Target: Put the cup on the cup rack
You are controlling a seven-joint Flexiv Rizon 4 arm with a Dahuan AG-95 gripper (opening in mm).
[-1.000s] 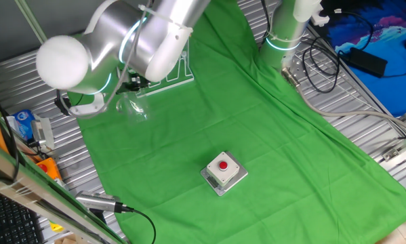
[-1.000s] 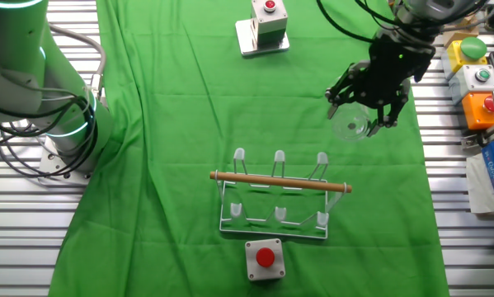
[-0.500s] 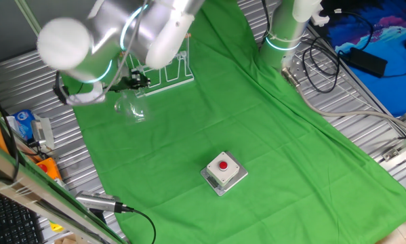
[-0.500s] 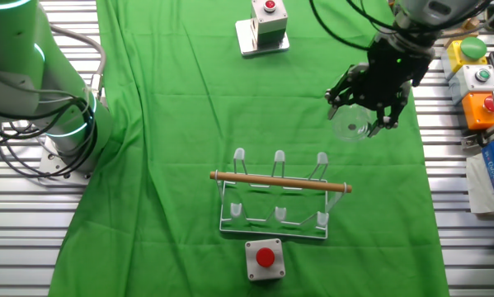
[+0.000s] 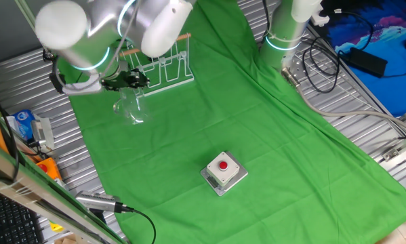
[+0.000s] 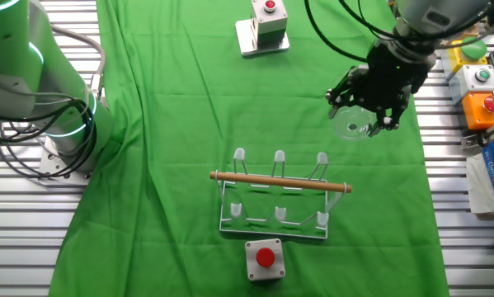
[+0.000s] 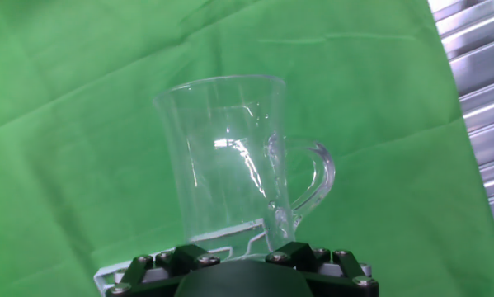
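The cup (image 7: 230,157) is clear glass with a side handle on its right, and it fills the hand view with its base towards the fingers. My gripper (image 7: 240,252) is shut on the cup's lower part. The cup (image 5: 129,108) hangs below the gripper (image 5: 125,83) over the green cloth, apart from the cup rack (image 5: 163,68). From the other side, the gripper (image 6: 360,114) and cup (image 6: 351,125) sit beyond the right end of the cup rack (image 6: 279,194), whose wooden bar and white prongs are free.
A red-button box (image 5: 224,171) stands on the cloth, and one (image 6: 264,257) sits right in front of the rack. The first button box (image 6: 263,25) is at the far edge. Control boxes (image 6: 477,82) line the right side. A second arm's base (image 6: 57,107) stands at left.
The arm has swung left and up in one fixed view, uncovering more of the rack. The cup stays in the grip and has barely shifted.
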